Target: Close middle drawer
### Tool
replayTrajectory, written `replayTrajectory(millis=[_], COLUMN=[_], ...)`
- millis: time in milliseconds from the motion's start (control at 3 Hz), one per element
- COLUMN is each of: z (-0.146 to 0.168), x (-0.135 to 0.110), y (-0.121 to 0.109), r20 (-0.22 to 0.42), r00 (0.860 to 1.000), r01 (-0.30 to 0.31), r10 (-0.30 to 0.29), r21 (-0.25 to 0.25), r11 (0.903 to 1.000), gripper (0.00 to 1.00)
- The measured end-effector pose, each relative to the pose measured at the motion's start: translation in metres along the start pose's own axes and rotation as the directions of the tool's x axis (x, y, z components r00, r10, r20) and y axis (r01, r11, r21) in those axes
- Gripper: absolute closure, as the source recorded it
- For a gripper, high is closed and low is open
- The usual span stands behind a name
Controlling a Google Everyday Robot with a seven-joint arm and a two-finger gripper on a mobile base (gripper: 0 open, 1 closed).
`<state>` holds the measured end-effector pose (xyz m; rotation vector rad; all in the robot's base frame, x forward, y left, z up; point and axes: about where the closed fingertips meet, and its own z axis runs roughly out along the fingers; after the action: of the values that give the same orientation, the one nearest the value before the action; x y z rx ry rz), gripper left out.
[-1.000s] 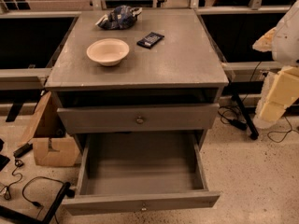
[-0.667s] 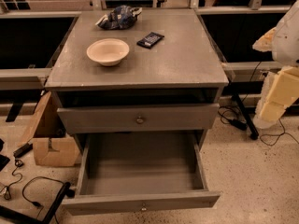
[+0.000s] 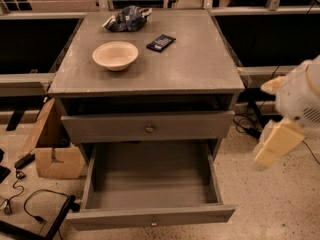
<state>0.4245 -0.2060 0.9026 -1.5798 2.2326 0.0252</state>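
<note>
The middle drawer [image 3: 150, 184] is pulled far out of the grey cabinet [image 3: 200, 64]. Its deep grey box is empty, and its low front panel with a small brass knob [image 3: 153, 222] faces me at the bottom of the view. Above it, the taller top drawer front [image 3: 100, 128] with its own knob stands out slightly. My gripper [image 3: 277, 145], a cream-coloured piece under the white arm [image 3: 300, 94], hangs in the air to the right of the cabinet. It is level with the open drawer's right side and apart from it.
On the cabinet top are a white bowl [image 3: 115, 55], a dark phone-like object [image 3: 160, 42] and a crumpled blue bag [image 3: 126, 19]. A cardboard box [image 3: 52, 151] and cables [image 3: 35, 206] lie on the floor to the left. More cables [image 3: 247, 121] are on the right.
The arm and gripper have come down and slightly left on the right side of the cabinet. The drawers have not moved.
</note>
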Motion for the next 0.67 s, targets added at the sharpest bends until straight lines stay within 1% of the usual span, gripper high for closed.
replayTrajectory(millis=[333, 667], z=[0.049, 0.116], x=[0.015, 0.038], y=[0.031, 0.061], r20=[0.039, 0.022], r00=[0.997, 0.994], r01=[-0.074, -0.109], r10=[0.074, 0.109], r21=[0.004, -0.006], r11=[0.9973, 0.9941], gripper=[0.00, 0.00])
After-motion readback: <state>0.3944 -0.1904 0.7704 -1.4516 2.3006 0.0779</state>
